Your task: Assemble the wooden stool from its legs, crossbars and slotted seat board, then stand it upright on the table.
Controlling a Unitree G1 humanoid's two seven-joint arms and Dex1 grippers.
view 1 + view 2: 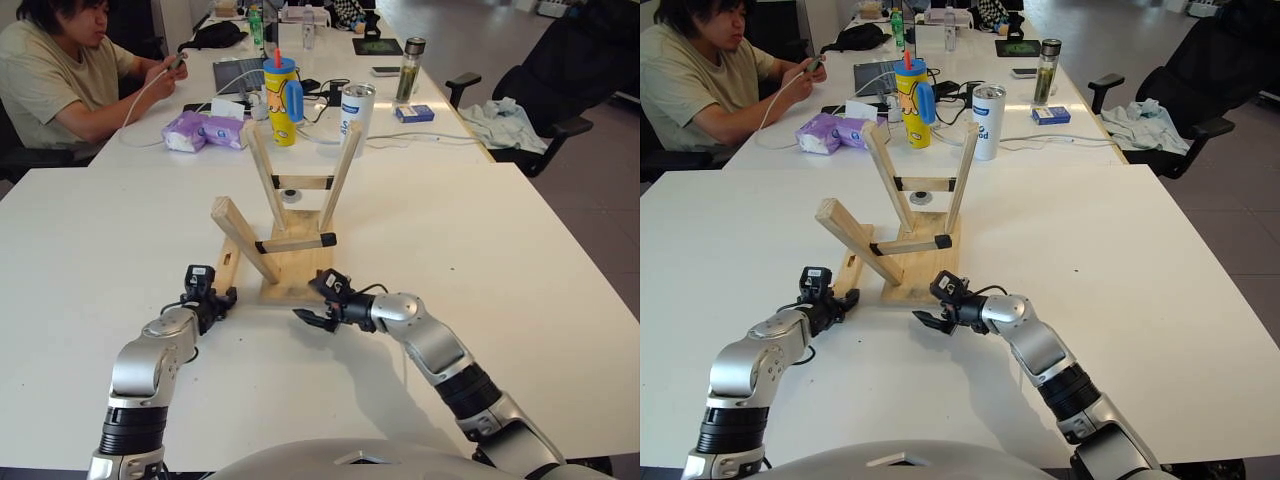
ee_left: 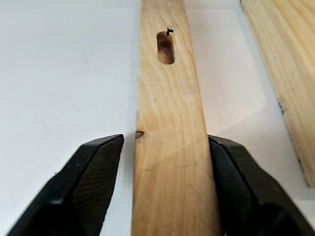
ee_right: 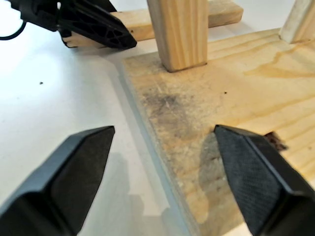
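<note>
**Left gripper point(image 2: 165, 142) and right gripper point(image 3: 165, 130) at part-built stool point(image 1: 300, 268)**

Left gripper: jaws part open, straddling a loose slotted bar point(image 2: 170, 98) that lies flat on the table point(image 1: 500, 260). One finger touches it, the other sits just clear.
Right gripper: jaws wide, empty, astride the near edge of the seat board point(image 3: 231, 93).
Stool: upside down mid-table, seat board flat. Two legs point(image 1: 264, 172) stand upright, joined by a crossbar point(image 1: 303, 183); a third leg point(image 1: 243, 238) tilts left.
</note>
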